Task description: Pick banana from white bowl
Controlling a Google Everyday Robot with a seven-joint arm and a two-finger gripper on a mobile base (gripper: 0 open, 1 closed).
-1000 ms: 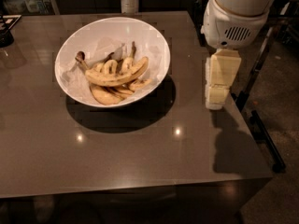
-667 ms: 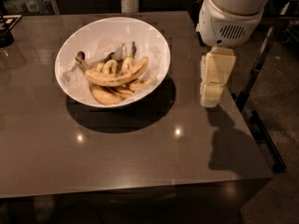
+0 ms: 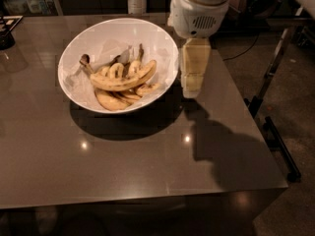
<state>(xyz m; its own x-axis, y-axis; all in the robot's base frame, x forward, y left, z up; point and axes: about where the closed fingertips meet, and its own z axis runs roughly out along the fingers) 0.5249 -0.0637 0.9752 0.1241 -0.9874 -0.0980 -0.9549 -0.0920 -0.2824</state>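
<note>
Yellow banana [image 3: 123,81] lies left-to-right in white bowl [image 3: 98,36], stem left; pincer [image 3: 192,90] beside rim, its state unclear.

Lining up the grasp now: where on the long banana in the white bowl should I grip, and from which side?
Probably mid-length, from above: the banana lies across the top of the smaller bananas, middle exposed, and the sloping wall of the white bowl blocks side approaches. The gripper hangs just outside the rim, picture right.
</note>
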